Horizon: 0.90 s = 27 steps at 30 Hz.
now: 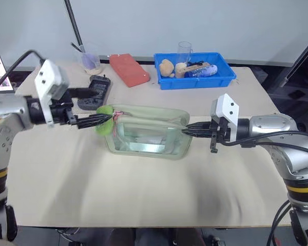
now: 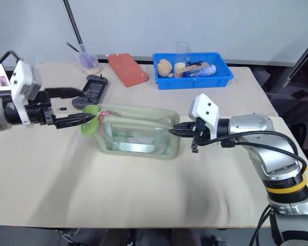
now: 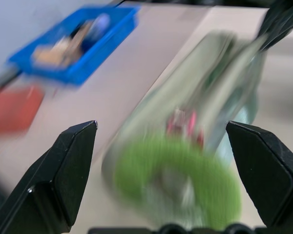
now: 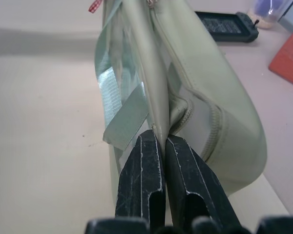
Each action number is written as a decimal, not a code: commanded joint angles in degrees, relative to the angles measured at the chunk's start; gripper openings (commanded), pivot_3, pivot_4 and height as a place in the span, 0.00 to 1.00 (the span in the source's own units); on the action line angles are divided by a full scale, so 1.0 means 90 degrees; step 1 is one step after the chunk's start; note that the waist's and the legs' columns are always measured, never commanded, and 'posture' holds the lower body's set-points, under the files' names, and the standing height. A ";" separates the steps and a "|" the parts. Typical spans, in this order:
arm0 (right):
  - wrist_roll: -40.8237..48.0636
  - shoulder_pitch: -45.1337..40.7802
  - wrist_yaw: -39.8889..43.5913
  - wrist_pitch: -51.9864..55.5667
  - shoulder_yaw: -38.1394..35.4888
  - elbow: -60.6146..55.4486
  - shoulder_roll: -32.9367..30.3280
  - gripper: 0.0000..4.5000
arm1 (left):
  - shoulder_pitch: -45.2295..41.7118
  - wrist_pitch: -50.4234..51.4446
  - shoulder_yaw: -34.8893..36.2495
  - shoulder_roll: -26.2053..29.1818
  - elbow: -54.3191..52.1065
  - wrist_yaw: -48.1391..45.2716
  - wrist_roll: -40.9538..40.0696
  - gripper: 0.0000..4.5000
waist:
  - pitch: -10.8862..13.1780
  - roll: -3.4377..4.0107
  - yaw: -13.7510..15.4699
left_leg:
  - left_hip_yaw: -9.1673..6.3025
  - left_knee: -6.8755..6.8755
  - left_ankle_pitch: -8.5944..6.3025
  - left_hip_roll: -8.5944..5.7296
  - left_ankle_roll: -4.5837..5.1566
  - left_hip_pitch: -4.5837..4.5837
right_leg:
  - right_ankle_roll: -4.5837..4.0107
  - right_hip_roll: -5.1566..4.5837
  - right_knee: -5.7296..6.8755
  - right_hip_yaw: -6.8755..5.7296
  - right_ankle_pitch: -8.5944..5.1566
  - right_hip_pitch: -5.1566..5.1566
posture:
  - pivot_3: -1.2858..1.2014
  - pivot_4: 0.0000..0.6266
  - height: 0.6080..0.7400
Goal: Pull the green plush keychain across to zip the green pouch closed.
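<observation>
Right claw [image 4: 157,146] pinches the right end of the green pouch [image 1: 149,136]; left claw [image 3: 161,146] is spread around the green plush keychain [image 1: 105,121].

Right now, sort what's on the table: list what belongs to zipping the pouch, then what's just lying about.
For the job:
- pouch
- keychain at its left end
- left gripper, open around the keychain
- right gripper, shut on the pouch's right end

Lying about:
- blue bin with oddments
- red block
- black device
- cup
</observation>
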 commanded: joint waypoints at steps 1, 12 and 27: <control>-0.0028 -0.0025 0.0095 -0.0187 -0.0099 -0.0012 -0.0027 0.00 | 0.0222 0.0120 0.0401 0.0030 -0.0580 0.0236 -0.0237 1.00 | 0.0000 -0.0001 0.0041 | 0.0000 0.0001 0.0000 0.0000 -0.0001 0.0000 | -0.0001 -0.0002 0.0000 -0.0002 0.0000 0.0001 | 0.52 0.24 1.00; -0.0076 -0.0044 0.0157 -0.0295 -0.0114 0.0077 -0.0010 0.00 | 0.0810 -0.0598 -0.0156 -0.0006 -0.0777 0.0440 0.0387 1.00 | 0.0000 -0.0002 0.0026 | 0.0003 -0.0002 0.0001 0.0000 -0.0003 0.0004 | -0.0043 -0.0001 0.0000 -0.0002 0.0013 0.0000 | 0.52 0.24 1.00; -0.0085 0.0145 0.0074 -0.0263 -0.0236 -0.0029 -0.0051 0.00 | 0.0238 -0.0339 -0.0035 0.0026 -0.0477 0.0303 -0.0081 0.10 | 0.0000 -0.0001 0.0009 | 0.0004 -0.0001 0.0001 0.0000 -0.0003 0.0004 | -0.0032 -0.0002 -0.0003 -0.0002 0.0018 0.0001 | 0.52 0.24 1.00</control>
